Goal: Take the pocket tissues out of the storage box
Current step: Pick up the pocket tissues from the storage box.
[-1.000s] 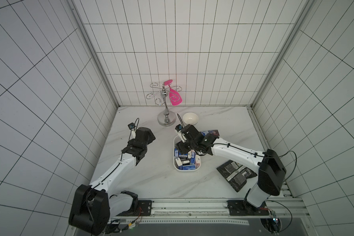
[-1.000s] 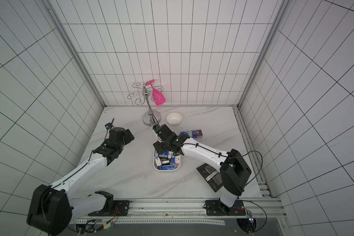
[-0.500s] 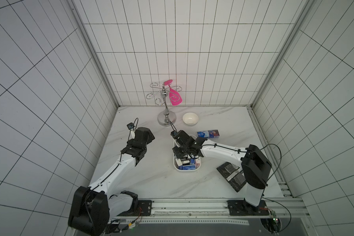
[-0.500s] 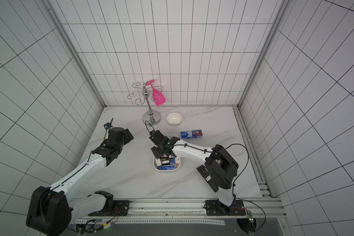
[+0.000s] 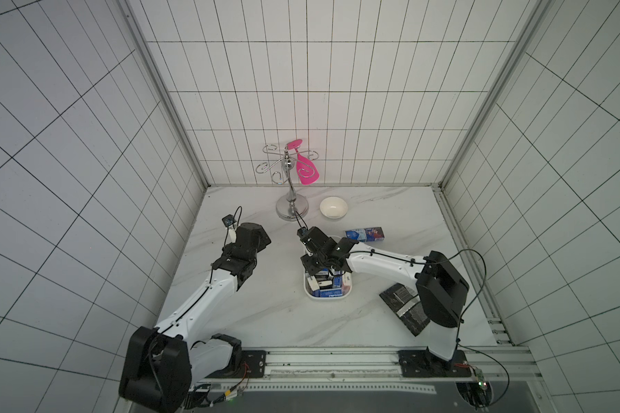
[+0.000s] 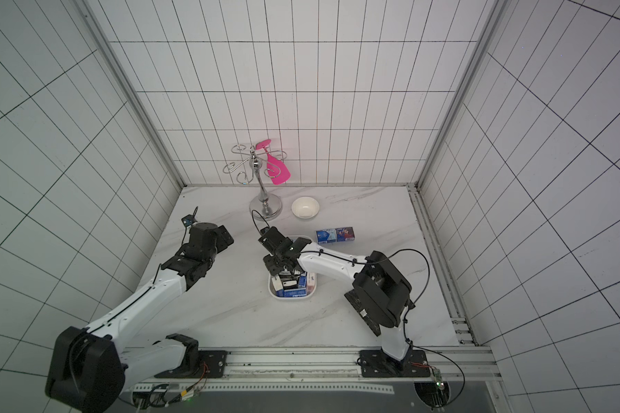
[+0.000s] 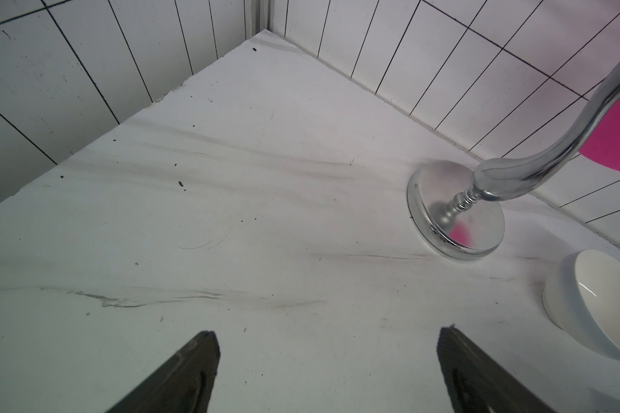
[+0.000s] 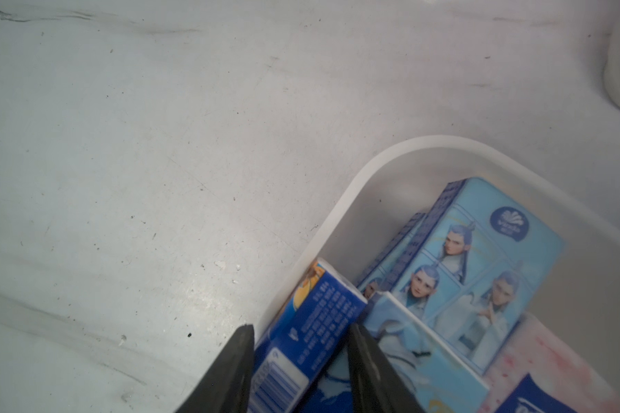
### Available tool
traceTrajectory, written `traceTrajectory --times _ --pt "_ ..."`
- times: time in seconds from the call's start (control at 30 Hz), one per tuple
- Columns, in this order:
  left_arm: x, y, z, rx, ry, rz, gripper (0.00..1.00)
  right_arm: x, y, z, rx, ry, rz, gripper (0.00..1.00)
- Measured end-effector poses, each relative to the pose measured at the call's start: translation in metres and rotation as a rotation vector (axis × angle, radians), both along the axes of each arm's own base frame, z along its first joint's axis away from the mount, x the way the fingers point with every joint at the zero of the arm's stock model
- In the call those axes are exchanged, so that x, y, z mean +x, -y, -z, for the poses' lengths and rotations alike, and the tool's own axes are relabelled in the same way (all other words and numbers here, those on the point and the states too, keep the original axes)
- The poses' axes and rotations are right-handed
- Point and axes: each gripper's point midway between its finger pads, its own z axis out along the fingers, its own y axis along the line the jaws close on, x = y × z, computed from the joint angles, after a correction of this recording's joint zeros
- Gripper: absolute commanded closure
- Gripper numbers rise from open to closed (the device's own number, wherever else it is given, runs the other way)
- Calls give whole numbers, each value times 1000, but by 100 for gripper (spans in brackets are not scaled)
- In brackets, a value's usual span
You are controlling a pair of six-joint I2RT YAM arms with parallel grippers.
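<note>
Your right gripper [image 8: 300, 329] sits low in the centre of the right wrist view. Its black fingers [image 8: 230, 368] are still closing around the dark blue packet [image 8: 323, 304], which stands on edge against the wall of the storage box [image 8: 373, 161], but you do not have hold of it yet. Lower around it and close, then lift straight up. The outer finger has little room beside the rim and could probably drag the box along. The light blue packet [image 8: 480, 268] leaning just beside it may also tip as its neighbour leaves. Most of the pocket tissues [image 5: 328, 286] are still in the box at the middle of both top views. A blue pack [image 5: 365, 234] already lies on the table up and to the right, so set this packet down near it. Your left gripper [image 7: 327, 332] hangs open over bare table, with nothing between its jaws. The table [image 5: 265, 314] is white marble with grey veins and dark specks, walled in by white tile. A chrome stand [image 5: 291, 207] holding a pink spatula [image 5: 306, 170] and a white bowl [image 5: 333, 207] stand near the top, and black foil pouches [image 5: 401, 304] lie at lower right.
</note>
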Motion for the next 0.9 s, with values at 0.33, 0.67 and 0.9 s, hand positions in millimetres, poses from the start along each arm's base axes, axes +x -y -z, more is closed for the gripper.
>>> traceTrajectory --times 0.33,0.67,0.9 --pt "0 0 -1 -3 3 -1 1 2 2 1 6 -12 31 68" --pt "-1 1 -3 -9 9 5 1 4 9 4 -17 -16 62 57" --pt "-1 3 -3 -15 8 13 1 5 11 5 -23 -17 73 54"
